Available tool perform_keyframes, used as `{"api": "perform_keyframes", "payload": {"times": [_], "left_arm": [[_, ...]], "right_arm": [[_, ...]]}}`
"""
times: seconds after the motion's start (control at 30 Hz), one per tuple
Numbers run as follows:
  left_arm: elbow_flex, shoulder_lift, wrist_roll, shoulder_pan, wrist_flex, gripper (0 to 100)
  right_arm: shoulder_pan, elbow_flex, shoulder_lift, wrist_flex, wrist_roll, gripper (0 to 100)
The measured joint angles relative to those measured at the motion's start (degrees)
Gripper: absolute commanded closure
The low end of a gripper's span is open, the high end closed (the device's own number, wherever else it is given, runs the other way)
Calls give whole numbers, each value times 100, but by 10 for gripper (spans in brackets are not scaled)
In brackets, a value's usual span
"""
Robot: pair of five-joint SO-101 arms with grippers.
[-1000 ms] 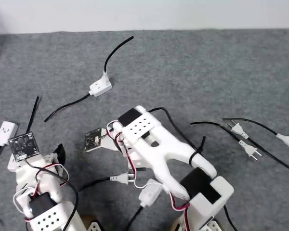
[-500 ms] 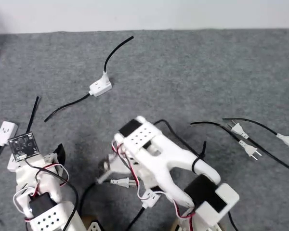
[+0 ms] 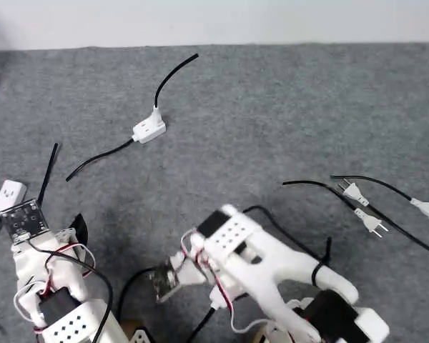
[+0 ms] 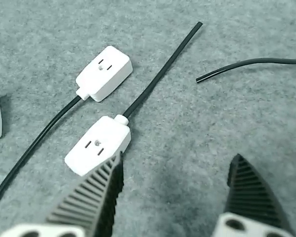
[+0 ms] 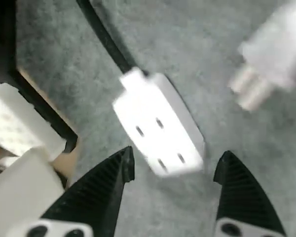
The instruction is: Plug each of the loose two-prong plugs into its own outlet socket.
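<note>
Our right claw (image 5: pixel 177 155) hangs wide open and empty over a white socket block (image 5: pixel 158 131), with a loose plug (image 5: pixel 269 54) lying just beside it. Our left claw (image 4: pixel 176 163) is open and empty too, near another socket (image 4: pixel 99 144). We judge nothing is plugged in yet and our right claw has just opened. Next we need to lower squarely and close on the block without nudging the plug away.
</note>
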Motion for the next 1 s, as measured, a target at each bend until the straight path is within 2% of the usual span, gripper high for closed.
{"api": "perform_keyframes", "payload": {"times": [0.23,0.3,0.4,0.5,0.57,0.73,0.83,1.0], "left_arm": [[0,0,0,-26,0,676],[0,0,0,-26,0,676],[0,0,0,-26,0,676],[0,0,0,-26,0,676],[0,0,0,-26,0,676],[0,0,0,149,0,676],[0,0,0,211,0,676],[0,0,0,229,0,676]], "right_arm": [[-88,844,-281,-941,141,740],[-44,870,-281,-1011,141,805],[70,870,-281,-1099,141,991],[158,862,-281,-1284,167,962],[158,862,-281,-1336,167,995],[167,862,-316,-1336,167,990],[141,870,-510,-949,167,990],[114,193,-1600,571,167,990]]}}
